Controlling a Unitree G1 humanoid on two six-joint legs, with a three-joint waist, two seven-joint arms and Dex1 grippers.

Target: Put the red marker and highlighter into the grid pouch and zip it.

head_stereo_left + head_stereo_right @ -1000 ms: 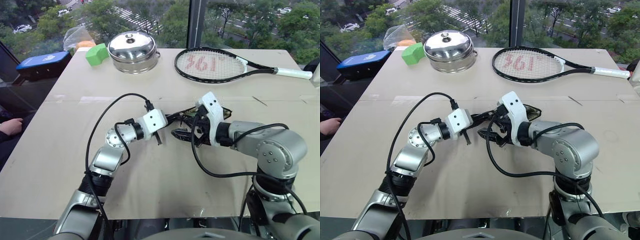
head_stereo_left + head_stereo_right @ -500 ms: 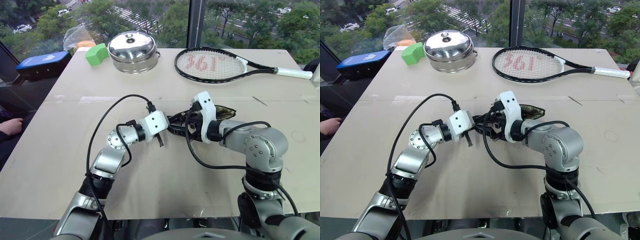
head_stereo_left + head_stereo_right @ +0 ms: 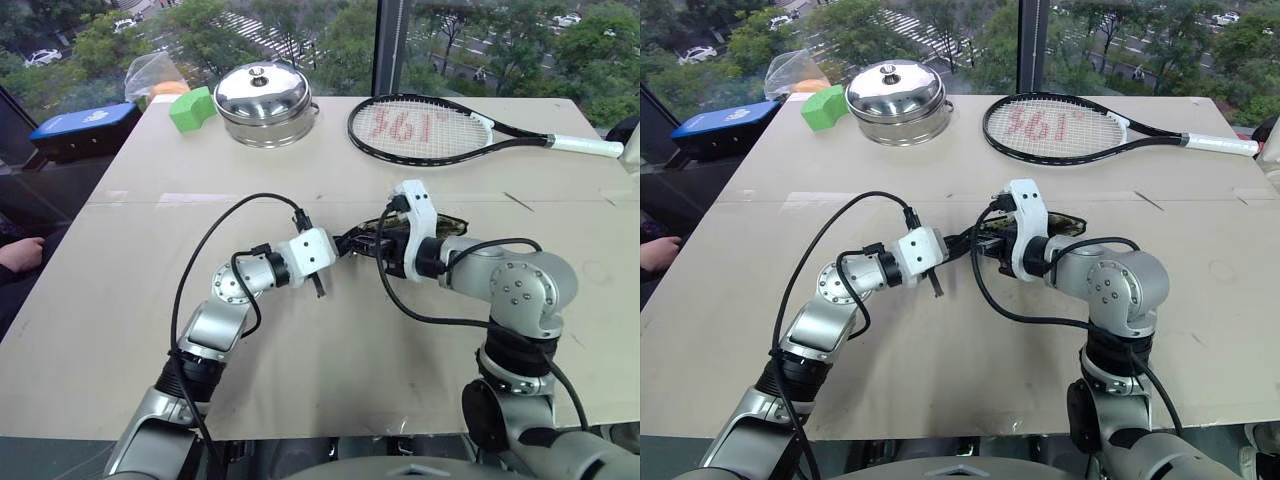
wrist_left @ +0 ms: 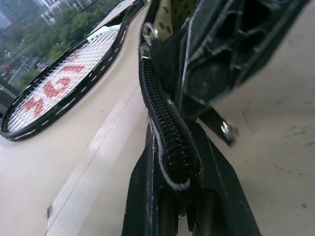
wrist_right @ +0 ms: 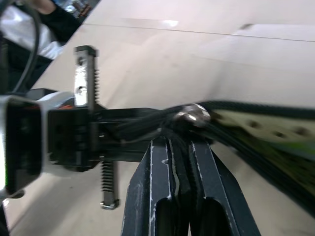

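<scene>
While the left gripper (image 4: 183,196) clamps the grid pouch (image 3: 452,222) end, the right gripper (image 5: 173,147) pinches its zipper pull cord (image 5: 147,129).

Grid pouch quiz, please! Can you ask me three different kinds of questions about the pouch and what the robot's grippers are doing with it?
1. True or false: the flat black fabric grid pouch lies underneath the tennis racket.
2. Pick one: what is the left gripper shut on? A) the end of the pouch's black zipper strip B) the green block C) the steel pot's lid
3. Short answer: is the pouch zipped all the way shut?

Key: 1 false, it lies apart from the racket. 2 A. 3 No: its pale lining shows through the gap, just past the shut right gripper.
</scene>
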